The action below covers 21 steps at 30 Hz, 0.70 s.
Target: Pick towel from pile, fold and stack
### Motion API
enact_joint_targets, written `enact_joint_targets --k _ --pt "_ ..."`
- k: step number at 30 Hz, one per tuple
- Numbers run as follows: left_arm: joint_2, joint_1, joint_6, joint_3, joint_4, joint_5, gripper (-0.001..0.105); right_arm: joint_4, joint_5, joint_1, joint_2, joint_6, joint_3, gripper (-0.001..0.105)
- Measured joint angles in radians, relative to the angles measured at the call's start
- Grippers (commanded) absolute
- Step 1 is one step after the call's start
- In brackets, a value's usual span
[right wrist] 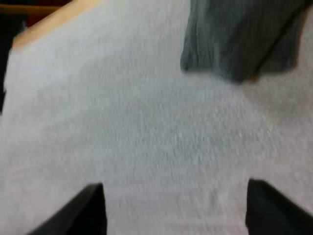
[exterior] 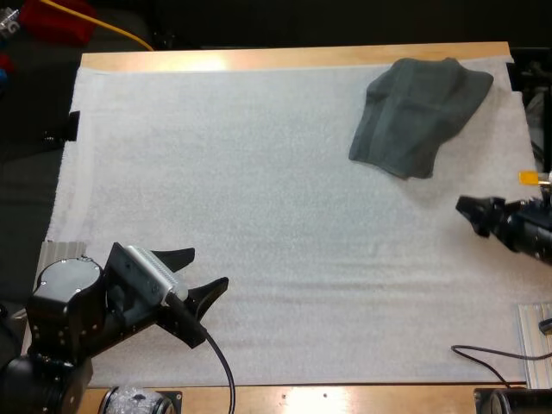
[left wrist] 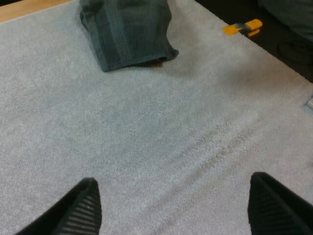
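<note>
Upper right of high view: crumpled towel (exterior: 418,116) on white mat (exterior: 259,172). Lower left: left gripper (exterior: 209,267), jaws wide apart, empty. Right edge: right gripper (exterior: 472,216), jaws apart, empty.

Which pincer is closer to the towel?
The right pincer, at the mat's right edge near the towel; the left pincer sits far across at the near-left corner.

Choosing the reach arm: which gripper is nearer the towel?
Right. The right gripper hovers short of the towel; the left gripper is far off at the near-left corner of the mat.
</note>
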Motion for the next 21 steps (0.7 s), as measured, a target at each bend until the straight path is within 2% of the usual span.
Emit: enact_joint_targets --k 14,21 --pt "0.000 0.000 0.000 0.000 0.000 0.000 0.062 -0.229 -0.023 0.000 0.264 0.192 0.000 0.059" --pt "0.000 0.000 0.000 0.000 0.000 0.000 0.062 -0.358 0.001 0.089 0.405 0.272 0.000 0.059"
